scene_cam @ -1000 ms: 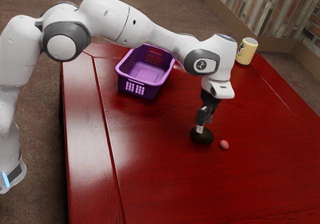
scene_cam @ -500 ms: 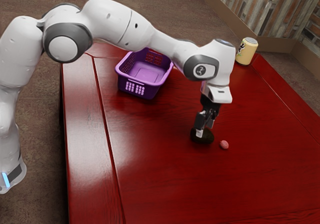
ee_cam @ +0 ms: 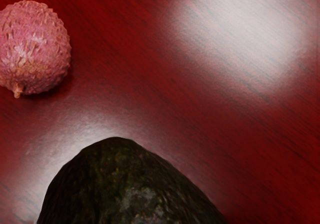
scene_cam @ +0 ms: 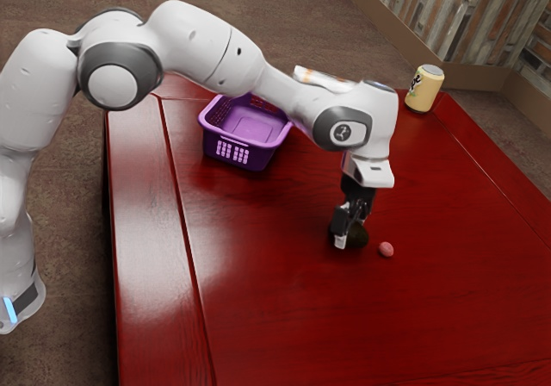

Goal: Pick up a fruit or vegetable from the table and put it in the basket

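The avocado (scene_cam: pixel 358 237), right at the claw (scene_cam: pixel 349 231), looked firm, weighty, slightly slippery, best taken across its middle; whether the claw was clamped, I couldn't tell.

Glossy red wooden table (scene_cam: pixel 284 317): purple basket (scene_cam: pixel 232 152), yellow can (scene_cam: pixel 424 90), dark avocado (scene_cam: pixel 357 236), pink lychee (scene_cam: pixel 386 249) near avocado, part-hidden white item (scene_cam: pixel 320 77).

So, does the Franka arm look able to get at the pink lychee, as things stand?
Likely yes: the lychee lies uncovered on the table, close to the end effector, though the dark avocado near it might crowd one side.
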